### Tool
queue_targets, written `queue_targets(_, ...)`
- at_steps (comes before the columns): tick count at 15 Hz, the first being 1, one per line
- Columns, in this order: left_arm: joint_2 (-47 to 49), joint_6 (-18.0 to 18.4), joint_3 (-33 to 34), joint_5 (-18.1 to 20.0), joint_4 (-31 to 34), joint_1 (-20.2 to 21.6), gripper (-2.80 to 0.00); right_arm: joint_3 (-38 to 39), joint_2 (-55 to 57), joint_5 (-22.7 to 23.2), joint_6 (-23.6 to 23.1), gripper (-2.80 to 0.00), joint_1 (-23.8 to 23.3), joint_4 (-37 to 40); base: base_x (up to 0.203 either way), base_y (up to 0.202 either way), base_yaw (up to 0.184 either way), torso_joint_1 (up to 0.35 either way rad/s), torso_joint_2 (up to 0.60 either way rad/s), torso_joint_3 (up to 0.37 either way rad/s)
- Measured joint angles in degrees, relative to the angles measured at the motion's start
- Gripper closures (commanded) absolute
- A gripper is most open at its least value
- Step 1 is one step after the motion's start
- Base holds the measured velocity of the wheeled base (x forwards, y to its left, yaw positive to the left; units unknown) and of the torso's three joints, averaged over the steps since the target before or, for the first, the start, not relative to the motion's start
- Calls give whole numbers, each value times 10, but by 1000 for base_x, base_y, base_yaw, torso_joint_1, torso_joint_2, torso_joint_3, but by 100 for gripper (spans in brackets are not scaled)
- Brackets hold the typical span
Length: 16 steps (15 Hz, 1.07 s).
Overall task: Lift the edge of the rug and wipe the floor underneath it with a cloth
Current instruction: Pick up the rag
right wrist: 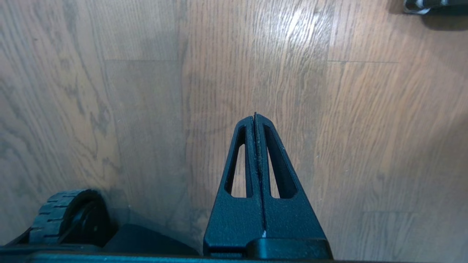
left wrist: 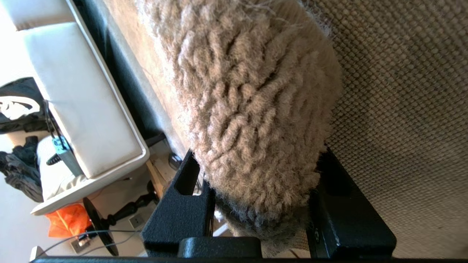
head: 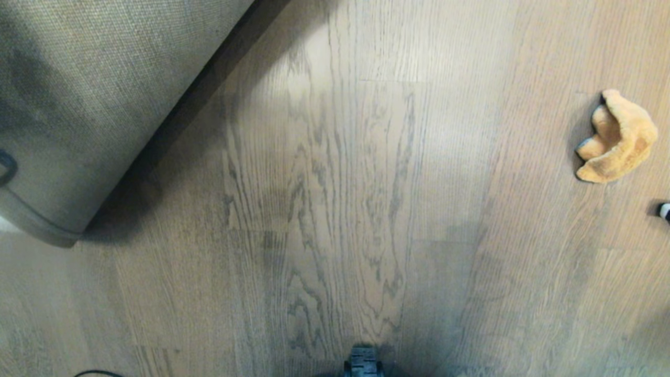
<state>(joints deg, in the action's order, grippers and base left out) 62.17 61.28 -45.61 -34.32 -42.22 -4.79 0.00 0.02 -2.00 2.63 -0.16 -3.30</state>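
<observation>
Right tool (right wrist: 255, 117): fingers pressed flat together, nothing between them, tip hung above bare floor (right wrist: 128, 109). Base wheel (right wrist: 69, 215) visible just beside the tool body in the right wrist view. Arm parked; not seen in the head view.

Nearest the robot in the head view: a small dark part of the base (head: 362, 362) at the lower edge, centred. Thin black cable (head: 97, 373) at the lower left corner.

Ahead of that: open floor (head: 335, 209), brown wood-grain planks with dark grain streaks, uncovered across the middle of the view.

Left tool (left wrist: 256, 226): clamped on the edge of the rug (left wrist: 256, 109). Black fingers (left wrist: 182, 215) set on either side of the folded pile edge, pile bulging between and beyond them. Tan woven backing filled the right side of the left wrist view beside the grip.

Rug (head: 104, 94) in the head view: corner raised and turned over at the upper left, woven backing facing the camera, rounded bound corner lowest. Dark shadow on the floor along its lifted edge. Only a small dark curved part at the left edge of that view, against the backing; not identifiable.

Cloth (head: 617, 139): orange-tan, plush, bunched in a lump, flat on the floor at the far right, well apart from the rug and from both tools. Touched by nothing.

Small black-and-white object (head: 665, 210) at the right edge, near the cloth; too cropped to identify.

Beyond the rug in the left wrist view: white cushioned furniture (left wrist: 80, 98), an orange item (left wrist: 67, 223) beside dark turned legs.
</observation>
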Motion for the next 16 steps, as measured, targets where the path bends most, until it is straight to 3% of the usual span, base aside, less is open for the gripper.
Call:
queue_targets(10, 8, -3, 6, -19, -3, -4, 0, 0, 0, 1, -4, 0, 0, 0, 0, 0, 0, 0, 0, 0)
queue_targets(13, 10, -3, 7, -48, -3, -12, 0, 0, 0, 1, -12, 0, 0, 0, 0, 0, 0, 0, 0, 0)
queue_targets(16, 9, -3, 12, -49, -2, -14, 0, 0, 0, 19, -40, 0, 0, 2, 0, 0, 0, 0, 0, 0)
